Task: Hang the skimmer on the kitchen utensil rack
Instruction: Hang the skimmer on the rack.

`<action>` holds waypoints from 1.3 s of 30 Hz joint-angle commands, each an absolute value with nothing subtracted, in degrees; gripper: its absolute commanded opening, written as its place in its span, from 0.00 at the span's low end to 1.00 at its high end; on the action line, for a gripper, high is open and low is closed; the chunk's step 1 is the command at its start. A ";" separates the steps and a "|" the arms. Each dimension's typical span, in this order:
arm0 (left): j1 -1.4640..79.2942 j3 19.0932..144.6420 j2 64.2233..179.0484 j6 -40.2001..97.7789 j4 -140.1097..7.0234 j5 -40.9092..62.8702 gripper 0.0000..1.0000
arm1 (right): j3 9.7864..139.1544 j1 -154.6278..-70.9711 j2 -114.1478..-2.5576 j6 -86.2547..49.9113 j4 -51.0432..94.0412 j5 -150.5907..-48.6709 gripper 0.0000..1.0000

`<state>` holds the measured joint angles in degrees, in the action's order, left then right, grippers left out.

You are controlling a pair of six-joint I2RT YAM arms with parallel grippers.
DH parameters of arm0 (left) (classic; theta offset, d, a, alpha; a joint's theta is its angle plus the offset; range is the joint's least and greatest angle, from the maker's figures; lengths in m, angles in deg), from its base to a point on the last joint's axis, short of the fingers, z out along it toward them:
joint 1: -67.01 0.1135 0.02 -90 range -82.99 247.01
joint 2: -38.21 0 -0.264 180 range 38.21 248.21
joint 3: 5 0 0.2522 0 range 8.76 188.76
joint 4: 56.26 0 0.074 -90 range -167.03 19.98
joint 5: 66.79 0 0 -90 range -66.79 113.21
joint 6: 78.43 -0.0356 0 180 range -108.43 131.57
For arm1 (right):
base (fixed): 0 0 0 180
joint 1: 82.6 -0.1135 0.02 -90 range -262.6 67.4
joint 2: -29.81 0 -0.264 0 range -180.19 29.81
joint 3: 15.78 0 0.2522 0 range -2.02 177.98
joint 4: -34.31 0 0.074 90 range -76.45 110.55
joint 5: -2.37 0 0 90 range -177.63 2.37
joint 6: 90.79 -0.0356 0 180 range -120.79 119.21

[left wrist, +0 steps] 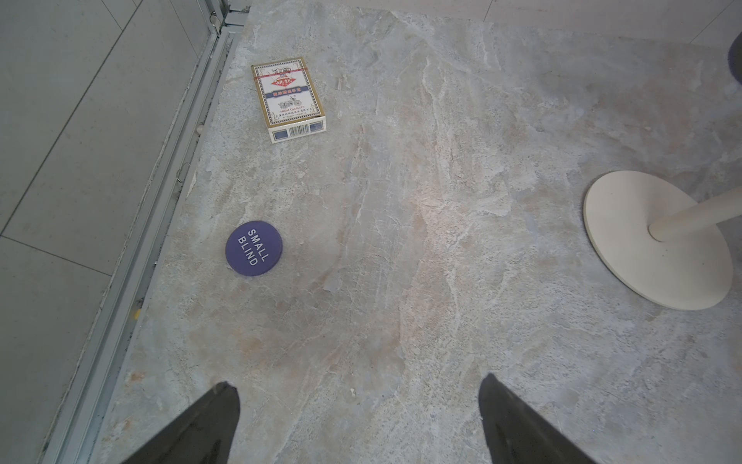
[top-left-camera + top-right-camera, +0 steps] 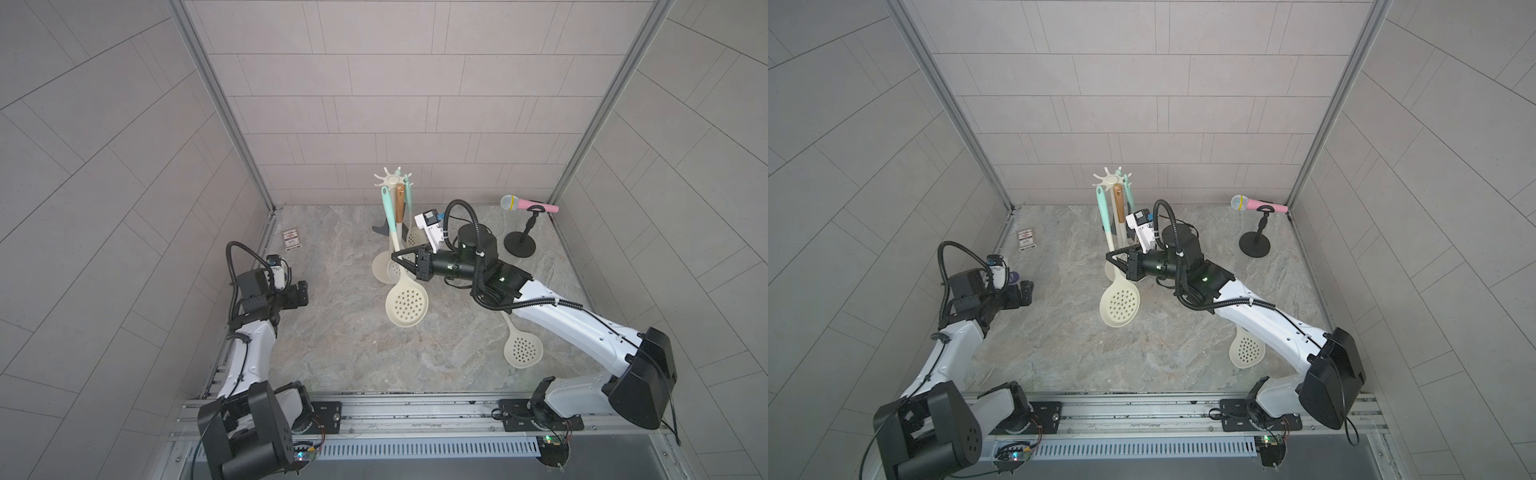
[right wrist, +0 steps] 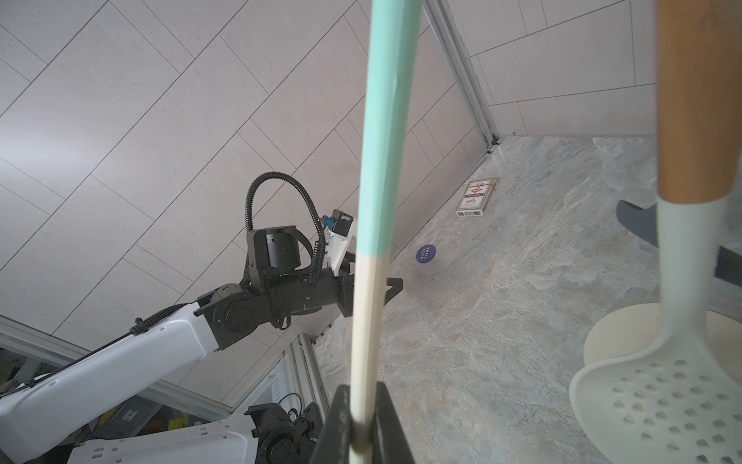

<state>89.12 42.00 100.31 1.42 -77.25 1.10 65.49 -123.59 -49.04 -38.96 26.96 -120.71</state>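
Note:
The skimmer (image 2: 406, 306) has a round perforated cream head and a teal handle (image 3: 384, 160). It hangs tilted above the table, head low and toward the front. My right gripper (image 2: 397, 260) is shut on its cream shaft, and in the right wrist view the gripper (image 3: 363, 391) has both fingers pressed on that shaft. The handle's top end lies just below the star crown of the kitchen utensil rack (image 2: 392, 179); whether it touches a hook I cannot tell. The rack's round base (image 1: 626, 225) stands on the table. My left gripper (image 1: 357, 385) is open and empty at the left.
A wood-handled slotted utensil (image 3: 666, 401) and a teal-handled one (image 2: 408, 195) hang on the rack. Another cream skimmer (image 2: 523, 350) lies under my right arm. A pink microphone (image 2: 530, 203) on a black stand is at back right. A card box (image 1: 288, 98) and a purple chip (image 1: 253, 248) lie at left.

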 commanded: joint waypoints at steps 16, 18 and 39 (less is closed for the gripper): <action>89.49 42.51 99.94 0.13 -77.28 0.31 1.00 | 64.25 -123.47 -49.44 -40.25 32.08 -118.56 0.00; 89.49 42.51 99.97 0.13 -77.28 0.35 1.00 | 64.08 -123.39 -49.30 -40.42 32.23 -118.41 0.00; 89.56 42.40 99.76 -0.02 -77.27 0.00 1.00 | 59.46 -120.49 -58.35 -47.88 39.94 -119.36 0.00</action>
